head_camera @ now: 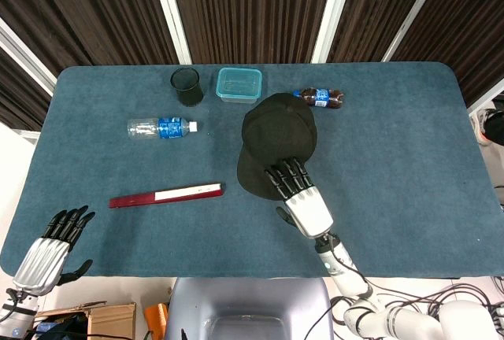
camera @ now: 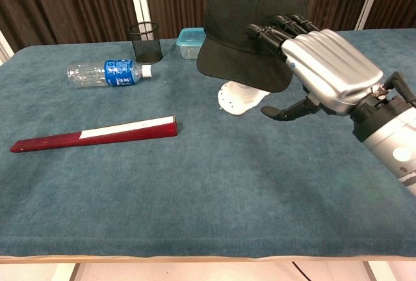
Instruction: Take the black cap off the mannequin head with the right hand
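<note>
My right hand [camera: 325, 60] lays its fingers [camera: 276, 30] over the black cap [camera: 250, 8] brim, thumb below, not yet pinching; pulling now could topple the mannequin head [camera: 239, 99]. My left hand [head_camera: 51, 249] idles open.

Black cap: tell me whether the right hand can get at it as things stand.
Probably yes. The right hand already has its fingers laid over the brim of the black cap, thumb below, with nothing between them.
</note>
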You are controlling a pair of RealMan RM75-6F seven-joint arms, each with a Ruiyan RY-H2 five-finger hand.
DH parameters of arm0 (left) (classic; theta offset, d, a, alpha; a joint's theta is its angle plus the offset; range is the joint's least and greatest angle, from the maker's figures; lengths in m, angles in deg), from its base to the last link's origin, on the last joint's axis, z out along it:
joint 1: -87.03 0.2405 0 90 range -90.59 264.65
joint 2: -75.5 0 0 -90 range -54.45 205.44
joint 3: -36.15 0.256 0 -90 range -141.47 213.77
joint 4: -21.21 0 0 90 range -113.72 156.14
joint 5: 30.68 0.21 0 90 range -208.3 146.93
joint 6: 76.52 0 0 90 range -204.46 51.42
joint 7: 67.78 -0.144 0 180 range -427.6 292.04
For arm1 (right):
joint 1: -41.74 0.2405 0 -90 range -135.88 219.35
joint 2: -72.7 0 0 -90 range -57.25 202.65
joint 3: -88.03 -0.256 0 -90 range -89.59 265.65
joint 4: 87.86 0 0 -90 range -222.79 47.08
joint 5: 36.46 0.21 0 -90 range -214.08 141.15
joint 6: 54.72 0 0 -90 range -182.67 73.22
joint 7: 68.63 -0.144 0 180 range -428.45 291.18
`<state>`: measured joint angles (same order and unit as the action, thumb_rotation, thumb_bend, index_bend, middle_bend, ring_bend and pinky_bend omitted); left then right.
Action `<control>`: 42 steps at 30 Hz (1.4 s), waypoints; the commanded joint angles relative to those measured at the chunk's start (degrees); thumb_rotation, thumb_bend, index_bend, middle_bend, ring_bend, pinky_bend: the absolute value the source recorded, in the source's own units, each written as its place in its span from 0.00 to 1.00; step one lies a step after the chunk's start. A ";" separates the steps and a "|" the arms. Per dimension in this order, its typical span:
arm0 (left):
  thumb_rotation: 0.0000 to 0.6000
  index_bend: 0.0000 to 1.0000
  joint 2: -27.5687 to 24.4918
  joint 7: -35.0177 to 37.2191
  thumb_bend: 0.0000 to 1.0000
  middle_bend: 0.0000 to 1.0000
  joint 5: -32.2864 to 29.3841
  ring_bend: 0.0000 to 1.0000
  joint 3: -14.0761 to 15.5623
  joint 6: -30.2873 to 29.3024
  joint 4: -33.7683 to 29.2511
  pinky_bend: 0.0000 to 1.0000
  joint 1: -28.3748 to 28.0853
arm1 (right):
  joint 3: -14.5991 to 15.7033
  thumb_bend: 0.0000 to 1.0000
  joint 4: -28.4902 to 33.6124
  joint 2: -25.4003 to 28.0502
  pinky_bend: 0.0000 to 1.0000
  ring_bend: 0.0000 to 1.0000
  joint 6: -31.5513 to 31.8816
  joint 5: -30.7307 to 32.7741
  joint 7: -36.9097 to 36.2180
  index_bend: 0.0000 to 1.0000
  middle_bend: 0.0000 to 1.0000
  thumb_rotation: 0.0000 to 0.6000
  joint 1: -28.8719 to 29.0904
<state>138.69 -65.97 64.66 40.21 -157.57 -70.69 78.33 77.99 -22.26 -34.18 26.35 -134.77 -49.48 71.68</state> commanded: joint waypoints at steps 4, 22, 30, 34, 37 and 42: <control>1.00 0.00 0.10 -0.05 0.30 0.01 0.05 0.03 -0.07 -0.10 0.10 0.05 -0.08 | 0.10 0.12 -0.98 -0.43 0.05 0.00 0.26 0.69 0.84 0.11 0.15 1.00 0.32; 1.00 0.00 0.95 -1.46 0.30 0.06 1.21 0.08 0.14 -1.52 1.00 0.07 0.37 | -1.54 0.12 -22.00 -11.66 0.24 0.17 9.57 -1.19 -9.87 0.38 0.31 1.00 5.77; 1.00 0.00 0.93 -2.35 0.30 0.07 0.76 0.10 0.16 -1.29 0.52 0.08 0.48 | -1.49 0.20 -27.33 -14.13 0.27 0.22 11.89 -0.66 -12.66 0.45 0.36 1.00 6.61; 1.00 0.00 0.97 -2.56 0.30 0.07 1.06 0.10 0.33 -1.35 0.46 0.08 0.53 | -1.58 0.34 -28.95 -14.79 0.30 0.24 12.35 -0.16 -13.60 0.49 0.39 1.00 6.91; 1.00 0.00 1.02 -2.71 0.30 0.08 1.08 0.11 0.42 -1.26 0.47 0.08 0.54 | -1.87 0.39 -31.01 -15.31 0.31 0.25 13.04 0.60 -14.40 0.50 0.40 1.00 7.27; 1.00 0.00 1.05 -2.71 0.30 0.08 1.18 0.11 0.45 -1.35 0.47 0.09 0.55 | -1.72 0.43 -33.06 -15.81 0.33 0.27 13.10 1.64 -15.10 0.52 0.41 1.00 7.51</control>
<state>139.75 -68.68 65.85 40.66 -158.91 -70.22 78.88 76.24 -55.05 -49.84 39.37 -133.36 -64.39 79.09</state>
